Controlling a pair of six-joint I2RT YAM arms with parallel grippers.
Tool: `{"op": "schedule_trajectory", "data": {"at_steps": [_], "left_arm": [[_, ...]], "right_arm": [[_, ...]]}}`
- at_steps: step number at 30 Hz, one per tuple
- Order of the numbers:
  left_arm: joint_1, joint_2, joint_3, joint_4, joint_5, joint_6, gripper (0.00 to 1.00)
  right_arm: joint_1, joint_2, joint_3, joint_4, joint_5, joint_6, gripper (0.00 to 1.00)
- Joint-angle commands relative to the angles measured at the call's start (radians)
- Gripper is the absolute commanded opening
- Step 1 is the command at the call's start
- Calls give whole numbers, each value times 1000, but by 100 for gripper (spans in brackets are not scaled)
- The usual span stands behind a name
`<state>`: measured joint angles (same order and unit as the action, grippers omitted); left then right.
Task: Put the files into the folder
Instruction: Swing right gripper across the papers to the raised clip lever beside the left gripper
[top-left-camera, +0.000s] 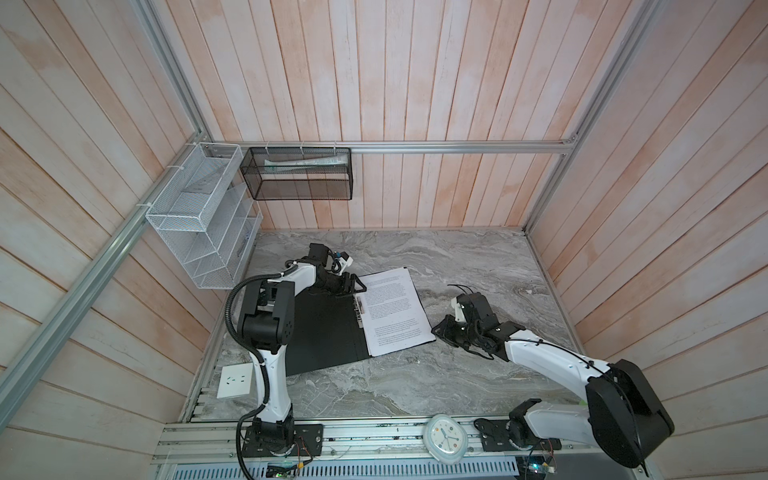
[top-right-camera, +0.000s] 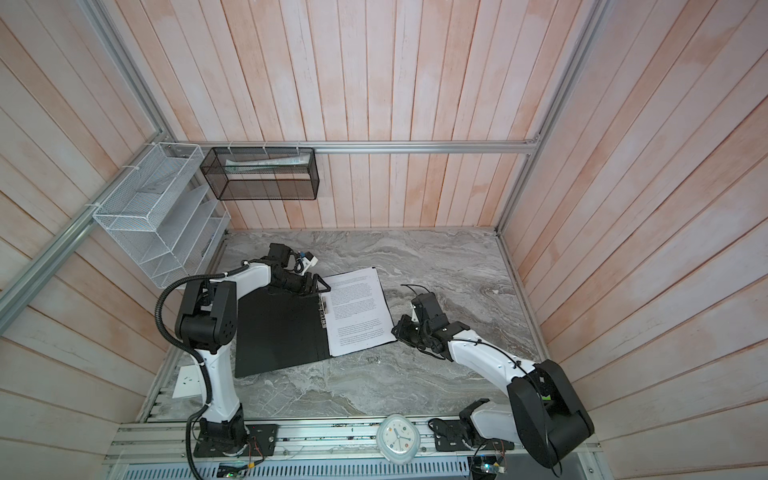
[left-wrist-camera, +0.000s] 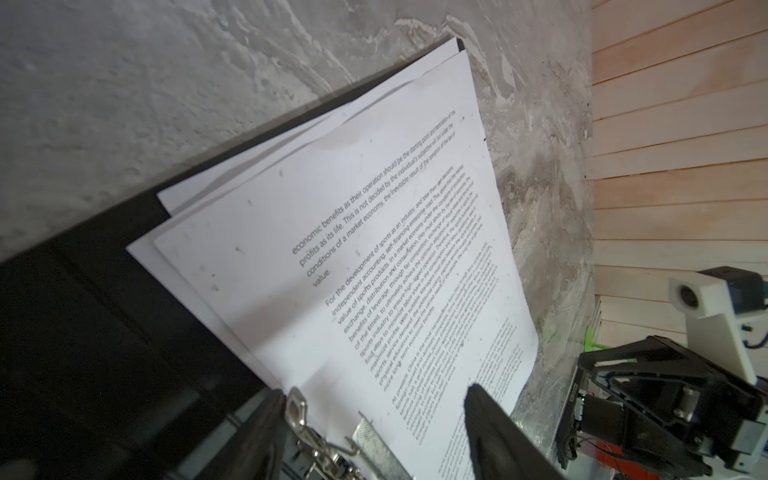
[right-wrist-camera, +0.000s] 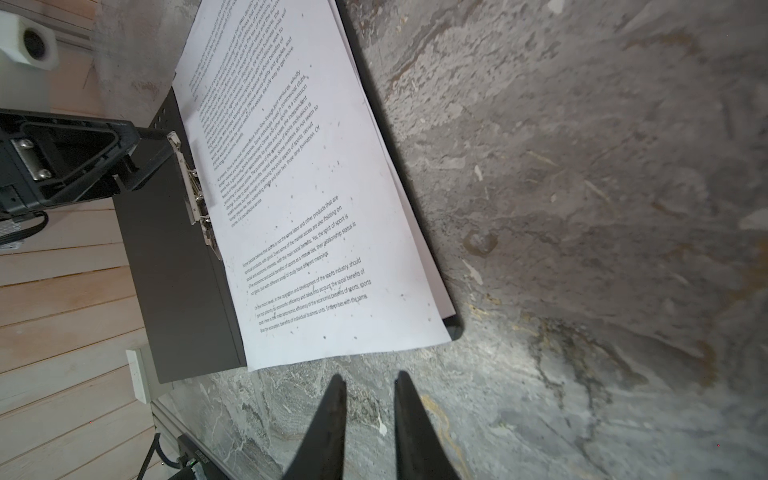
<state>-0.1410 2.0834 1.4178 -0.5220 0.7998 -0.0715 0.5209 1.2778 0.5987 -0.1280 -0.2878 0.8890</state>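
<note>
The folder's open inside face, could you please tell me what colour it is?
Plain black; the folder shows it best in a top view.

I see the folder (top-left-camera: 324, 332) lying open on the tabletop (top-left-camera: 415, 386), with the files (top-left-camera: 395, 311) on its right half, beside the clip (top-left-camera: 360, 309). My left gripper (top-left-camera: 354, 291) is over the clip's far end. My right gripper (top-left-camera: 437, 331) is just right of the files.
</note>
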Motion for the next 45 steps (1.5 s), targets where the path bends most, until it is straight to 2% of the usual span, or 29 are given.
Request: {"op": "schedule_trajectory", "data": {"at_steps": [1, 15, 20, 25, 27, 31, 37, 40, 45], "left_arm": [[-9, -8, 6, 13, 60, 18, 70], [-20, -137, -92, 9, 193, 34, 69], [-69, -194, -155, -61, 213, 113, 70], [-117, -247, -209, -119, 206, 174, 70], [-113, -282, -209, -133, 191, 175, 70], [-69, -400, -198, -135, 94, 164, 70], [61, -487, -248, -147, -7, 123, 69], [76, -479, -316, -152, -39, 171, 68], [93, -479, -445, -59, -20, 185, 65]], "right_arm": [[-5, -5, 16, -15, 13, -13, 21], [-5, -5, 45, -19, 11, -21, 21], [-4, -6, 67, -31, 14, -28, 21], [-4, -1, 84, -38, 14, -33, 21], [-4, 0, 94, -43, 13, -35, 21], [2, 9, 132, -73, 7, -49, 21], [76, 74, 264, -146, 30, -101, 20], [133, 171, 387, -213, 58, -142, 19], [227, 348, 631, -315, 114, -205, 17]]}}
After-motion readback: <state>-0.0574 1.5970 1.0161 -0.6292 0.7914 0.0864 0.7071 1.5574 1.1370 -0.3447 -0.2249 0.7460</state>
